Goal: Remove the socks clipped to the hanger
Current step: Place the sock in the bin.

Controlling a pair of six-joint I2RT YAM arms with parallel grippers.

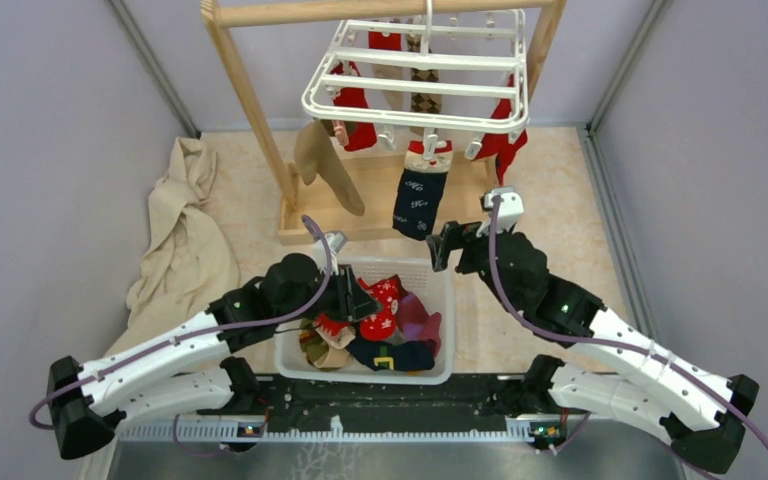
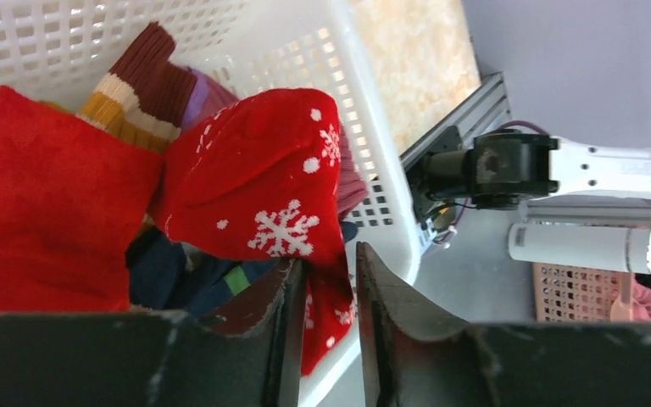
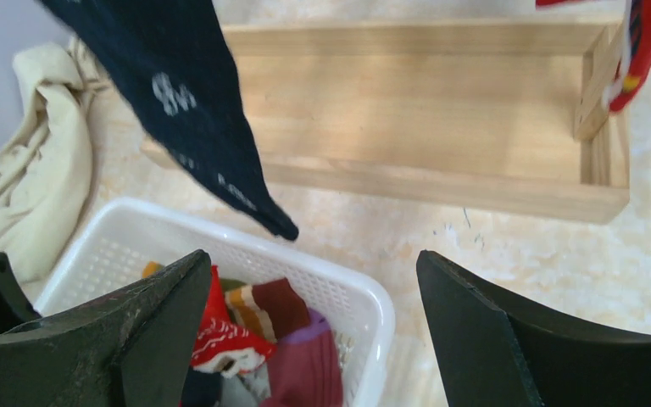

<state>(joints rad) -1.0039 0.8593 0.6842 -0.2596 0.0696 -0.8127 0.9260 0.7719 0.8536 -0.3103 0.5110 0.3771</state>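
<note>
my left claw (image 2: pixel 329 259): jaws narrowly apart astride the red snowflake sock (image 2: pixel 263 186) in the basket (image 2: pixel 373 144); pinched or loose, i cannot tell. my right claw (image 3: pixel 312 259): spread wide, empty, near the navy sock (image 1: pixel 418 200) clipped to the hanger (image 1: pixel 410 117).

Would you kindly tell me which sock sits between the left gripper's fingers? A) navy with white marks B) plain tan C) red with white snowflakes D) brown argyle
C: the left wrist view shows the red snowflake sock between the fingers of the left gripper, over the white basket.
</note>
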